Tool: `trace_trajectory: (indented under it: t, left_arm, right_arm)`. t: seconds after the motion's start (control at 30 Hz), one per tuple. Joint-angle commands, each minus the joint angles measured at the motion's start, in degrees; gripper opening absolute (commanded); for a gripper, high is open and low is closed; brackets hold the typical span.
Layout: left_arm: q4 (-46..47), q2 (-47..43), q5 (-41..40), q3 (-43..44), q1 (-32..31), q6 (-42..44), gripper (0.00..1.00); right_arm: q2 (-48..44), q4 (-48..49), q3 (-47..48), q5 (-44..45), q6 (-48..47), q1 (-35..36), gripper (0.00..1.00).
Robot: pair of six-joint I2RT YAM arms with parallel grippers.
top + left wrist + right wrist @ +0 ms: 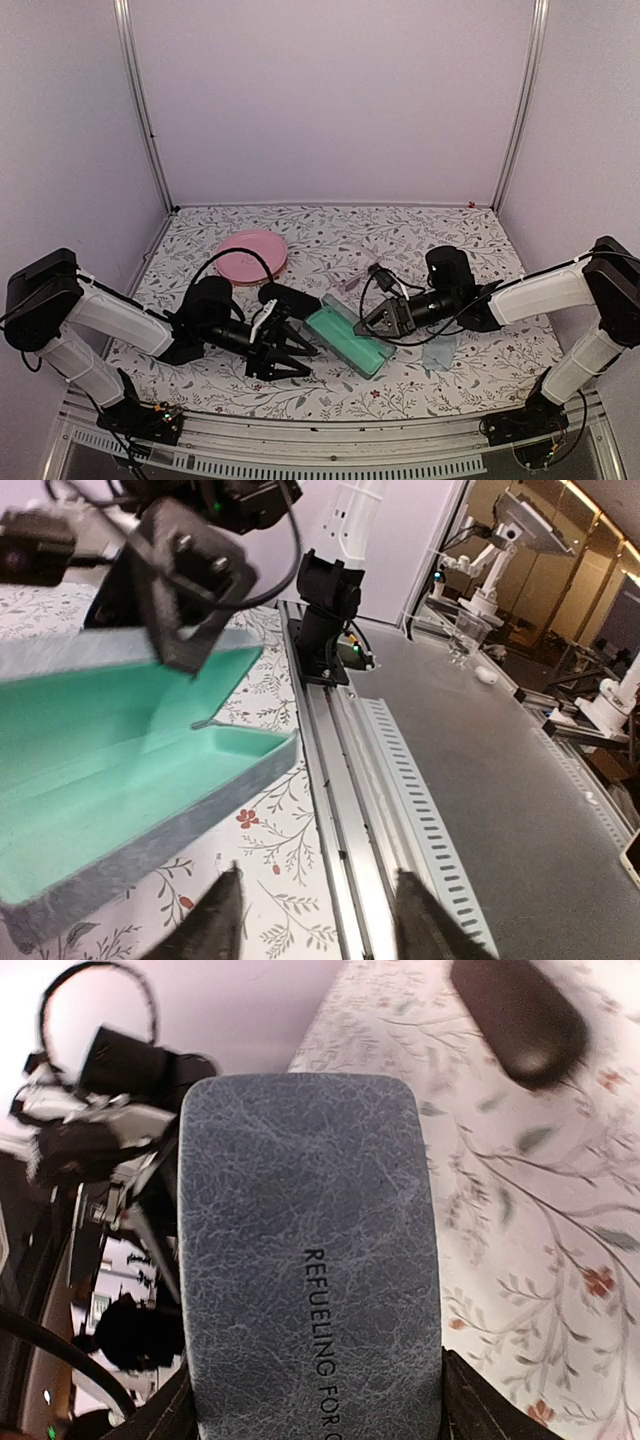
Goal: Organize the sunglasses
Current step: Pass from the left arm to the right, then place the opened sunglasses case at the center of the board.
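The grey-blue rectangular case (350,340) is held open above the table's middle, its green inside (90,770) empty. My right gripper (378,322) is shut on the case's raised lid (310,1260), one finger on each side of it. My left gripper (285,358) is open and empty just left of the case, its fingertips (222,920) well above the tablecloth by the front rail. The pale pinkish sunglasses (350,283) lie behind the case. The reddish-brown pair is out of view.
A black oval case (290,298) lies left of the open case; it also shows in the right wrist view (520,1015). A pink plate (253,255) stands at the back left. A light blue cloth (440,350) lies under my right arm. The metal front rail (345,780) runs beside the case.
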Motion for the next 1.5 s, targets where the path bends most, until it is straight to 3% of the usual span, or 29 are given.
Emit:
trace_trajectory:
  t: [0.0,0.2,0.4,0.53,0.67,0.8,0.93,1.17,1.47]
  left_arm:
    - [4.33,-1.27,3.19,-0.69,-0.49,2.81,0.0]
    - [5.38,-0.52,1.56,-1.35,-0.45,2.19,0.0]
    - [-1.95,0.1,-10.87,2.06,0.0,-2.95,0.05]
    - [-3.65,1.64,-17.49,4.1,0.17,-10.92,0.21]
    - [-3.4,3.36,-23.32,4.98,0.87,-20.27,0.45]
    - [-3.58,5.94,-23.42,6.5,1.61,-25.49,0.58]
    - [-6.29,9.14,-24.09,8.69,1.56,-26.07,0.59]
    - [-5.94,12.08,-23.97,9.21,1.55,-25.68,0.49]
    - [-9.69,5.3,-26.52,6.05,1.77,-19.53,0.57]
  right_arm:
    - [0.62,-6.15,-1.56,4.61,3.75,-2.33,0.59]
    - [-0.77,-6.64,-1.15,4.6,2.74,-2.59,0.54]
    - [-2.93,-9.3,-0.39,7.06,-0.29,-2.42,0.5]
    - [-4.35,-11.45,0.49,8.95,-2.33,-1.7,0.5]
    - [-4.59,-12.75,1.48,9.88,-4.2,-0.17,0.5]
    - [-4.69,-12.93,1.9,10.23,-5.33,0.7,0.5]
    - [-5.16,-12.03,1.95,9.47,-5.64,1.18,0.5]
    - [-4.53,-9.99,1.38,8.27,-4.8,1.27,0.5]
    - [1.08,-11.16,3.98,6.66,-6.26,1.27,0.5]
